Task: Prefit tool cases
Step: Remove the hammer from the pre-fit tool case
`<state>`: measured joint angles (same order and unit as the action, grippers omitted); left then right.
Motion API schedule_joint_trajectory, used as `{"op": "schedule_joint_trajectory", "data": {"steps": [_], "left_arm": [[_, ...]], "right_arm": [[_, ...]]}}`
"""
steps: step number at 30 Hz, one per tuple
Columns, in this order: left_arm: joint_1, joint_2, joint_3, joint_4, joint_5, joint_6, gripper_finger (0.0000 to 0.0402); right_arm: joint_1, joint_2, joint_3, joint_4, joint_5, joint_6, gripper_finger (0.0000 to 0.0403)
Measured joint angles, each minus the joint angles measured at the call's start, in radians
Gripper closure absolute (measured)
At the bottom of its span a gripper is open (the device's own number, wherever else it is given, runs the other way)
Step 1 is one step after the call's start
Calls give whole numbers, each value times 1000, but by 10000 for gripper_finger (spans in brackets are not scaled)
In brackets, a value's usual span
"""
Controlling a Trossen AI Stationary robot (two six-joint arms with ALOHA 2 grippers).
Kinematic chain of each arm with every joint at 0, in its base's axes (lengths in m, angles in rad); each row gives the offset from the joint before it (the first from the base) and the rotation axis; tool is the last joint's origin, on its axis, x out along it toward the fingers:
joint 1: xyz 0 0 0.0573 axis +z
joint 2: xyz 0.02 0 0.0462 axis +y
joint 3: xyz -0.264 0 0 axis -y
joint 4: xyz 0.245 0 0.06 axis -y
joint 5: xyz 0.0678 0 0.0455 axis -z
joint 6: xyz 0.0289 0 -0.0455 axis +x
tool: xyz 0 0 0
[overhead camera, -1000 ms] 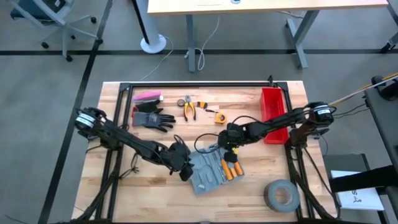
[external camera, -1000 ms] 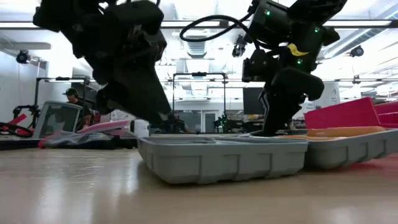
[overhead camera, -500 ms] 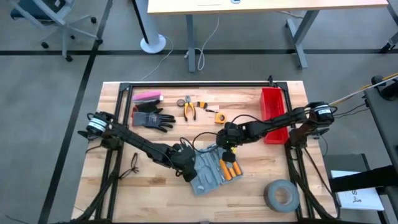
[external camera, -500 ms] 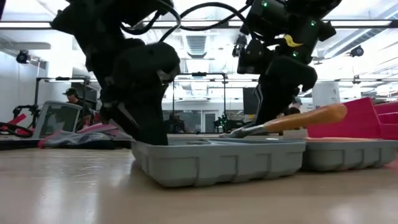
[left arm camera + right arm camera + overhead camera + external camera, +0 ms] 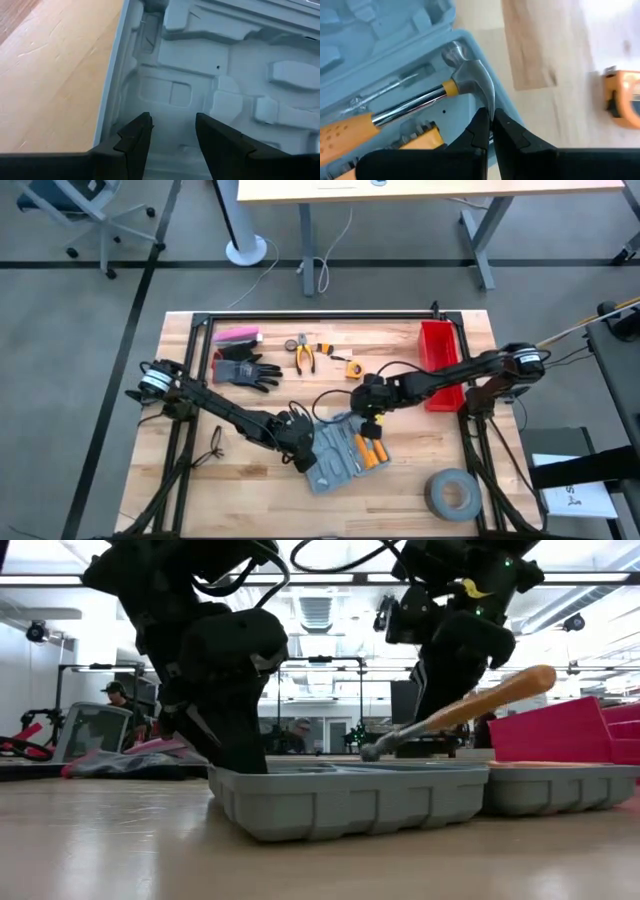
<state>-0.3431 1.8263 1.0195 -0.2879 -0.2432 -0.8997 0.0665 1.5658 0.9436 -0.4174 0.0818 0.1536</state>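
tool case [image 5: 338, 456] lies open near the table's [image 5: 250, 490] middle front, long axis skewed to the table edges | left gripper [image 5: 170, 131] over the case's left half, fingers apart, holding nothing | right gripper [image 5: 490, 125] at the case's far edge, fingers together on hammer [image 5: 455, 712] head; orange handle tilts up

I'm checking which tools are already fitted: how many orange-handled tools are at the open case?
2 visible: a hammer tilted over the tool case with its head pinched in the right gripper, and a second orange handle lying beside it. Others may be hidden.
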Motion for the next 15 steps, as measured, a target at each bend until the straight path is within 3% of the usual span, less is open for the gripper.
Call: {"op": "schedule_joint_trajectory", "data": {"steps": [15], "left_arm": [[-10,-16,-3,-2,21,1,237]], "right_arm": [[-167,-59,0,-31,104,-11,403]]}}
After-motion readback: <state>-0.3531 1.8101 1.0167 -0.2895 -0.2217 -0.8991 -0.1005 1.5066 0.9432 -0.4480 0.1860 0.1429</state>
